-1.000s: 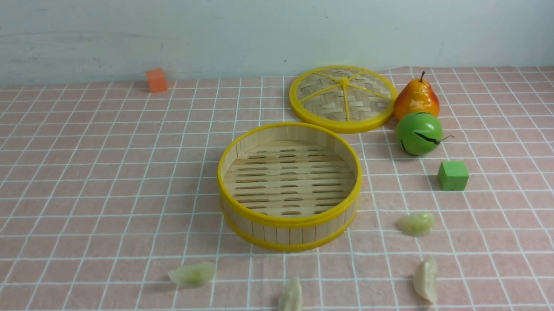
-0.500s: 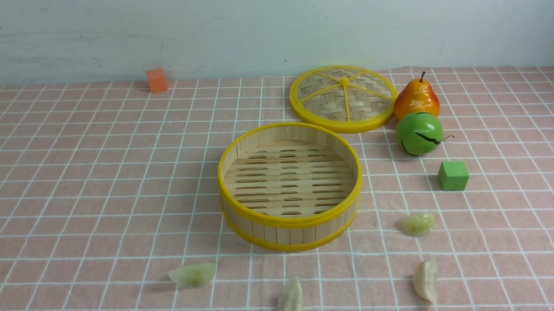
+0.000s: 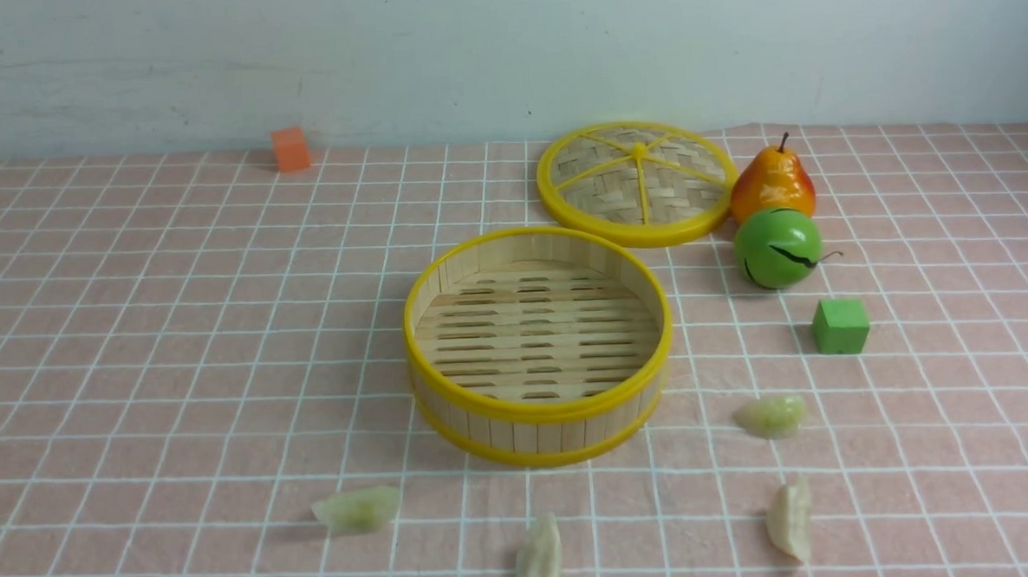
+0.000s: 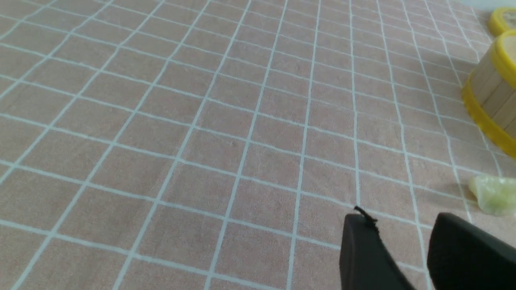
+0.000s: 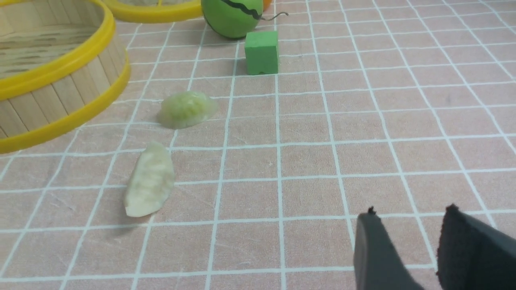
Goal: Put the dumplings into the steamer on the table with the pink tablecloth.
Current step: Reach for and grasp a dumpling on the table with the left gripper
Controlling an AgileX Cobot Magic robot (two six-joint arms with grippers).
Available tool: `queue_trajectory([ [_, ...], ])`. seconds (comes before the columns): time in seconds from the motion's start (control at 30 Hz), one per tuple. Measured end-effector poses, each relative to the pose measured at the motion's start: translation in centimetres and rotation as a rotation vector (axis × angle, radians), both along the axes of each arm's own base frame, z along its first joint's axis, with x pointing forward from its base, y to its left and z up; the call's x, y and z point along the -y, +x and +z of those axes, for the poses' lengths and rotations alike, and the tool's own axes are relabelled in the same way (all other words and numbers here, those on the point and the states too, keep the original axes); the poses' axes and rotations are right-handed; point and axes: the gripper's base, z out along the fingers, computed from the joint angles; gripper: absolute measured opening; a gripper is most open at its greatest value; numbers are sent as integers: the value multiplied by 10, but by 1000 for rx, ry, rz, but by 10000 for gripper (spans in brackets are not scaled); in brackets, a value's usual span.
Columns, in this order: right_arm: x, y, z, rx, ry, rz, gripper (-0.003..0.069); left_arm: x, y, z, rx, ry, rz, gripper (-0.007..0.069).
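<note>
- The left hand [image 4: 399, 225] hovers low over the pink tablecloth with white square checks [image 3: 134, 340] covering the table [image 3: 61, 256]. Its dark fingers are narrowly parted and hold nothing. That gap looks too slim for a dumpling, so a descent without widening would likely shove one aside.
- A pale, translucent crescent dumpling with pleated edge [image 3: 356, 509] lies on the cloth just front-left of the steamer. Its soft, slick skin could squash or slip under a hard pinch.
- A second dumpling [image 3: 540, 556] sits at the near edge of the front view, partly cut off. A reach this close to the robot may be awkward.
- The round bamboo steamer with yellow rims [image 3: 541, 409] stands empty mid-table. A hand arriving low could clip its wall and slide it.
- Two more dumplings [image 3: 771, 416] [image 3: 790, 519] lie near each other, right of the steamer. Taking one could nudge the other. The small green cube [image 3: 840, 325] beyond is a similar size and could be grabbed by mistake.
- The right hand [image 5: 409, 217] is also narrowly parted and empty, and waits well apart from both.
</note>
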Motion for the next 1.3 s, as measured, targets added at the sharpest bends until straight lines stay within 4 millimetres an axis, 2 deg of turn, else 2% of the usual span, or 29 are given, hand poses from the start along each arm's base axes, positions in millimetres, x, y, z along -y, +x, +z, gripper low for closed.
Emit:
queue_trajectory([
  [0.1, -3, 0, 0, -1, 100, 8, 239, 1, 1, 5, 57, -73, 2, 237],
  [0.17, -9, 0, 1, -9, 290, 15, 239, 3, 3, 12, 137, -227, 13, 237],
  [0.23, -12, -1, 1, -20, 398, 17, 239, 4, 3, 15, 171, -322, 21, 237],
  [0.27, -18, -1, 2, -41, 607, 21, 239, 4, 3, 21, 226, -512, 39, 237],
  [0.37, -25, -2, 4, -75, 863, 33, 239, 2, 3, 28, 306, -836, 76, 237],
  [0.43, -28, -2, 7, -76, 964, 40, 239, 1, 3, 30, 327, -996, 94, 237],
  [0.57, -28, -2, 9, -63, 1015, 38, 239, 0, 3, 31, 332, -1115, 108, 237],
  [0.73, -27, -2, 9, -52, 999, 40, 239, 0, 3, 31, 334, -1147, 112, 237],
  [0.83, -28, -2, 10, -34, 915, 69, 239, 1, 3, 33, 318, -1140, 102, 237],
  [0.9, -28, -2, 12, -14, 855, 93, 239, 3, 1, 42, 316, -1078, 72, 237],
  [0.97, -28, -3, 26, 46, 754, 135, 215, 7, -4, 63, 332, -923, 11, 234],
  [1.07, -26, 1, 50, 77, 599, 159, 109, 14, -7, 89, 254, -748, -56, 183],
  [1.1, -26, 1, 53, 87, 588, 162, 99, 14, -7, 88, 241, -747, -59, 177],
  [1.17, -25, 14, 77, 60, 448, 173, -2, 20, 4, 101, 40, -611, -83, 83],
  [1.2, -25, 21, 87, 42, 388, 184, -15, 21, 10, 106, -42, -554, -91, 43],
  [1.23, -25, 25, 89, 26, 369, 187, -17, 21, 11, 107, -57, -529, -94, 34],
  [1.3, -27, 40, 110, -20, 257, 235, -20, 23, 24, 120, -182, -419, -118, -14],
])
